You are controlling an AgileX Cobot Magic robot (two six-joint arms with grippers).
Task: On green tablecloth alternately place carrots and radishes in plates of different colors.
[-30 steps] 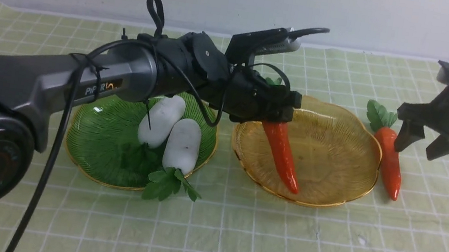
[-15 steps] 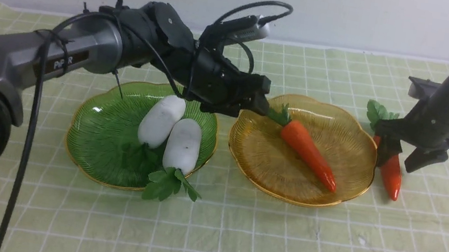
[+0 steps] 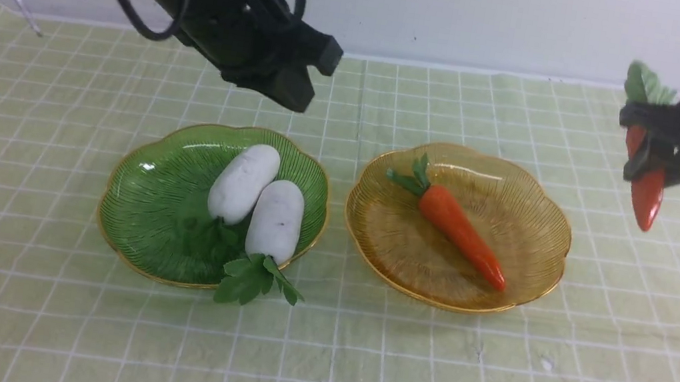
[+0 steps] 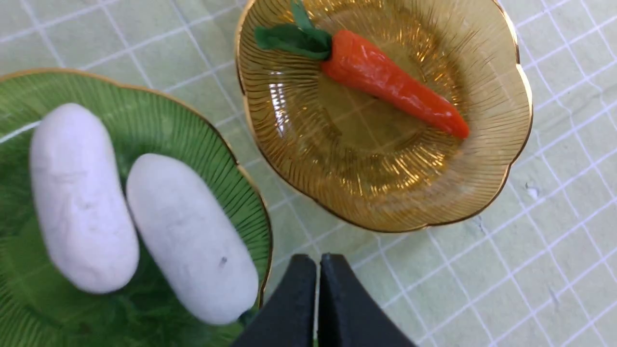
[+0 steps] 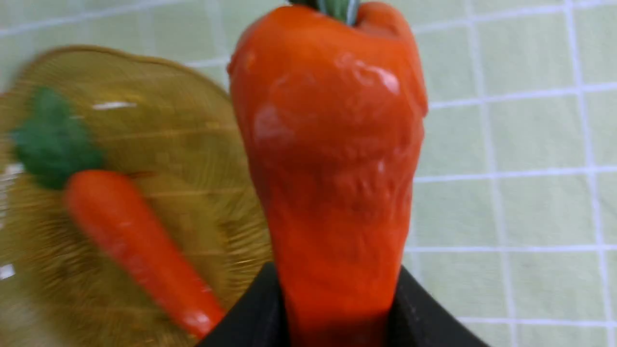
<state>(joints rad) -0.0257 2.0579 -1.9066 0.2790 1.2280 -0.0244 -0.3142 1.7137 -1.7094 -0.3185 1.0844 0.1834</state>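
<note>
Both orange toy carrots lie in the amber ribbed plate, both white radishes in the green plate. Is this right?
No. Only one orange toy carrot lies in the amber ribbed plate; the right gripper holds the other carrot aloft, as the front view shows.

On the tablecloth we find two plates side by side. The left plate holds the left radish touching the right radish, and the right plate holds a carrot lying aslant, leaves far-left, tip near-right. We see the second carrot in the air to the right of that plate, tip down in the right gripper; the left gripper hangs high above the plates.
</note>
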